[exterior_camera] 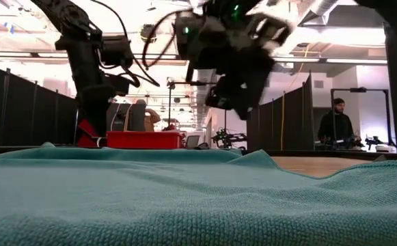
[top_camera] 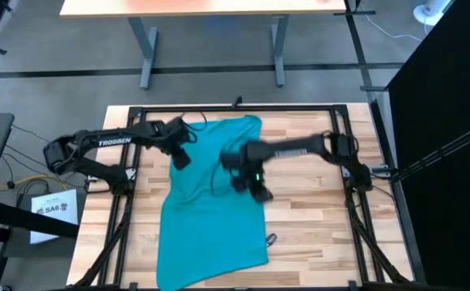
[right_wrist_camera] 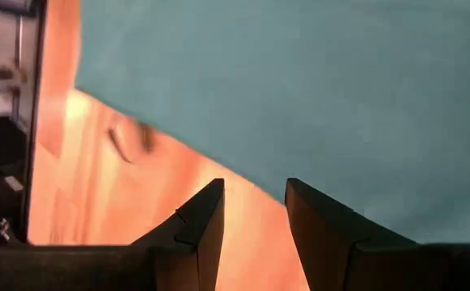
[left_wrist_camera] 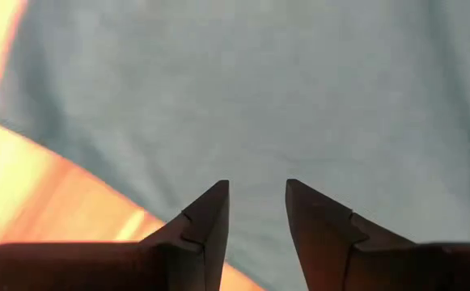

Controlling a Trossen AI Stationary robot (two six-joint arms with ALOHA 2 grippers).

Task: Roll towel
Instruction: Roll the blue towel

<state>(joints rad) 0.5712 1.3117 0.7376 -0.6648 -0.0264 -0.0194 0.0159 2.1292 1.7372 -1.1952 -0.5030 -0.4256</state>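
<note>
Two grippers are held above the towel [top_camera: 210, 202], and nothing is gripped yet. The left gripper [top_camera: 182, 159] is poised over the towel's left edge near the far end, fingers parted a little and empty; the right gripper [top_camera: 259, 192] is passing over the right edge, likewise slightly open and empty. The right gripper is still on the move, while the left one waits. The teal cloth is spread lengthwise down the wooden table [top_camera: 315, 218], unrolled, gently rumpled, its near end reaching the table's front edge.
</note>
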